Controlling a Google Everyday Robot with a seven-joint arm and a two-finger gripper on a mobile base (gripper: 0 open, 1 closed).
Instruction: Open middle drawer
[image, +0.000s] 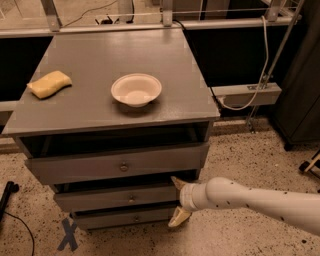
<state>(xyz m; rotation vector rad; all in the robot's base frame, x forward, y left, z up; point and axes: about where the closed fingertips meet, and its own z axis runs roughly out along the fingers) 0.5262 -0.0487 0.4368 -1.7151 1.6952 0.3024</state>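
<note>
The grey cabinet (105, 107) has three drawers, each pulled out slightly. The middle drawer (100, 198) has a small brass knob (131, 198) at its front centre. My gripper (176, 200) is at the right end of the middle drawer's front, at the end of my white arm (250, 200) that reaches in from the right. Its two yellowish fingers are spread open. The upper fingertip (177, 182) is by the drawer's top right corner. The lower fingertip (177, 219) is by the right end of the bottom drawer (125, 218). It holds nothing.
A white bowl (136, 89) and a yellow sponge (49, 83) lie on the cabinet top. The top drawer (75, 168) is above the middle one. A blue tape X (68, 234) marks the speckled floor. A cable (262, 60) and a grey box (245, 94) are behind on the right.
</note>
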